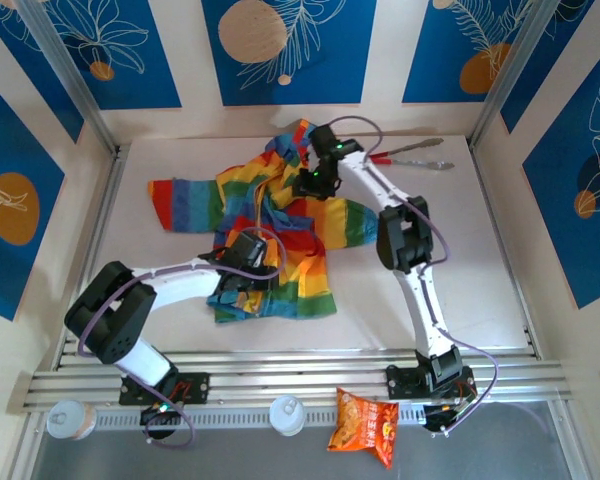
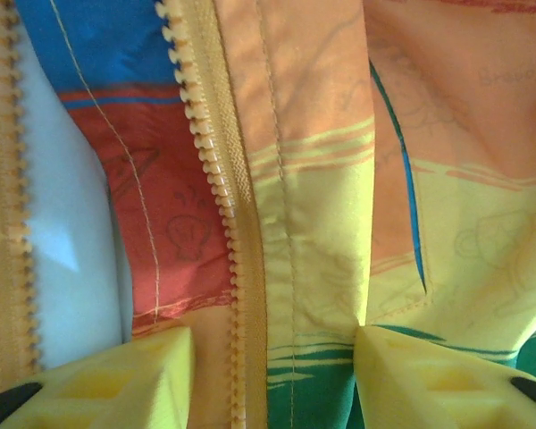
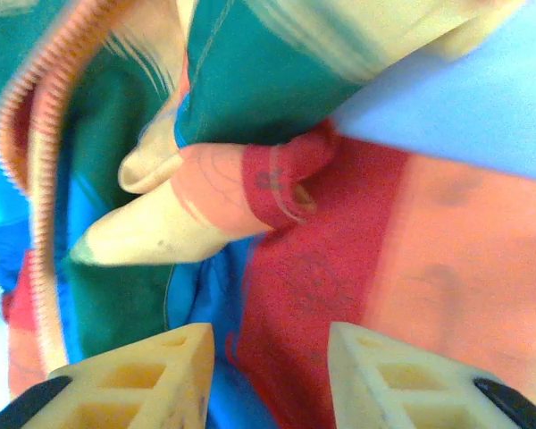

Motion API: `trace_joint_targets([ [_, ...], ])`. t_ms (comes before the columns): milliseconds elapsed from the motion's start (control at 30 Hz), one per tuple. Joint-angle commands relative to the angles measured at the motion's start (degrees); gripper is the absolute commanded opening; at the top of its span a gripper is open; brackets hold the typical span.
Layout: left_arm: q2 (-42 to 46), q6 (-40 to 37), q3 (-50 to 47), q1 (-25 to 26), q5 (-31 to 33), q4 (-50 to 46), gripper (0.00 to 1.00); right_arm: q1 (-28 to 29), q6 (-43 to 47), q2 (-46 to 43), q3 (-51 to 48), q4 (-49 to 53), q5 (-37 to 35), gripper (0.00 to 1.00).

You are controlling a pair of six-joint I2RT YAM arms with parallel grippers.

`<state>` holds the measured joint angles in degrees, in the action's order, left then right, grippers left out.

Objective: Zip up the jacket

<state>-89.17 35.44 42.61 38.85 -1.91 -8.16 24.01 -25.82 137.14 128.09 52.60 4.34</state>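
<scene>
Left gripper [image 2: 272, 380] over crumpled, unzipped jacket [image 2: 322, 223]

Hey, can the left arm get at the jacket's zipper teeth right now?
Probably yes. The left gripper is open close above the jacket, a row of zipper teeth runs bare between its fingers, and nothing covers it.

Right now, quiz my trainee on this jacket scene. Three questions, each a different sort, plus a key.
1. True or false: by the left gripper, the two rows of teeth of the jacket's zipper are joined.
2. What lies at the far right of the table? A tongs; B scissors; C spoon.
3. Which is closer to the table's near edge: the left gripper or the right gripper?
Key: 1 false, the rows lie apart. 2 A. 3 left gripper.
</scene>
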Motion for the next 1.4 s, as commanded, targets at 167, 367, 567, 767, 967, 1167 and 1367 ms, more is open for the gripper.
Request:
trace_joint_targets([
  [167, 12.83, -7.56, 3.57, -3.97, -1.31, -8.98, 0.37, -3.02, 3.94, -18.13, -21.20, -3.65, -0.93, 0.34],
  [367, 11.35, -7.49, -1.53, -13.34, -9.81, -6.02, 0.11, -4.49, 3.62, -14.75, -28.98, -4.87, 0.42, 0.18],
  [567, 7.08, -4.74, -4.58, -13.80, -12.97, -0.81, 0.10, -6.67, 4.13, -9.21, -28.68, -2.35, -0.69, 0.13],
  [767, 3.12, -3.18, -7.66, -13.83, -14.07, 3.04, 0.10, -14.16, 3.64, -7.67, -32.98, -4.28, 11.95, 0.02],
  [967, 2.35, -2.67, -8.54, -13.88, -14.23, 3.08, 0.10, -16.99, 0.82, -8.24, -29.53, -0.61, 13.33, 0.01],
  [1167, 3.49, -3.90, -7.84, -14.35, -14.03, 1.46, 0.11, -22.43, 2.78, -8.15, -27.69, 6.62, 4.20, 0.01],
  [1367, 6.85, -6.48, -3.17, -18.40, -15.89, -2.98, 0.17, -28.94, 5.17, -8.61, -28.90, 7.28, 2.15, 0.01],
])
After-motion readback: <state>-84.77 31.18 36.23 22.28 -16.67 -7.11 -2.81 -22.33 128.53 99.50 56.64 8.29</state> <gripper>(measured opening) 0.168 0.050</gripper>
